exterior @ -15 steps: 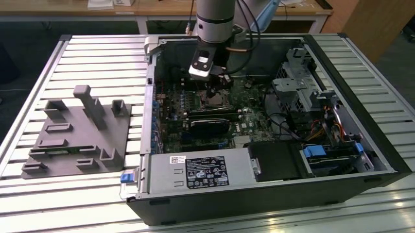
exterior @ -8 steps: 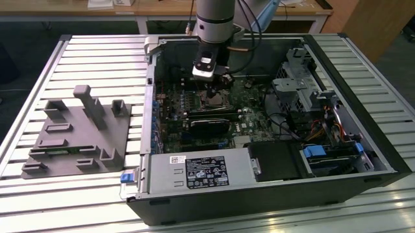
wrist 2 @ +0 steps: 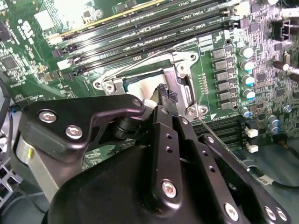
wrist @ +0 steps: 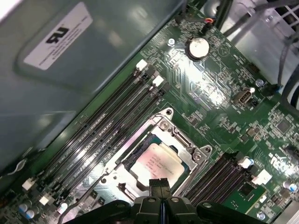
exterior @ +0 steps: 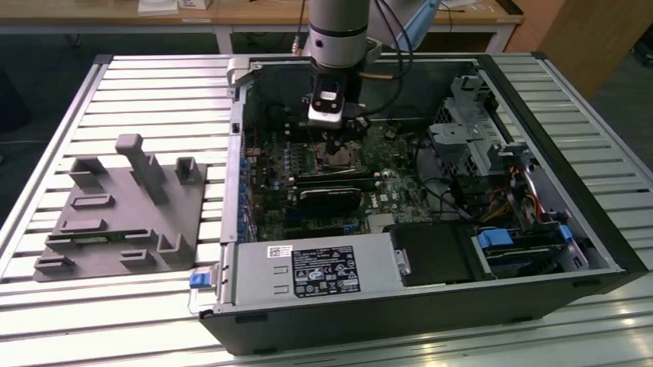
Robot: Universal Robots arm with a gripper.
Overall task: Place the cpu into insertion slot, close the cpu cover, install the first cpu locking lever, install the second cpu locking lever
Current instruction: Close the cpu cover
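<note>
The cpu [wrist: 156, 163], a pale metallic square, lies flat in the insertion slot [exterior: 337, 158] on the green board. The grey cpu cover [wrist: 188, 142] seems to lie down around it, with the chip face showing through its cut-out. In the second wrist view the cpu [wrist 2: 140, 86] and cpu cover [wrist 2: 184, 60] show beside the fingers. My gripper [wrist: 160, 184] is shut with nothing in it, its tips just over the socket's edge. Its tip [wrist 2: 167, 95] hovers by the frame. One thin wire lever [wrist 2: 140, 59] runs along the socket; another [wrist 2: 217, 140] juts away from its corner.
Long black memory slots [wrist: 107, 135] flank the socket. The case wall, power supply [exterior: 316, 271] and drive cage [exterior: 479, 130] hem in the board. A grey fixture block [exterior: 118, 210] sits on the slatted table at the exterior view's left.
</note>
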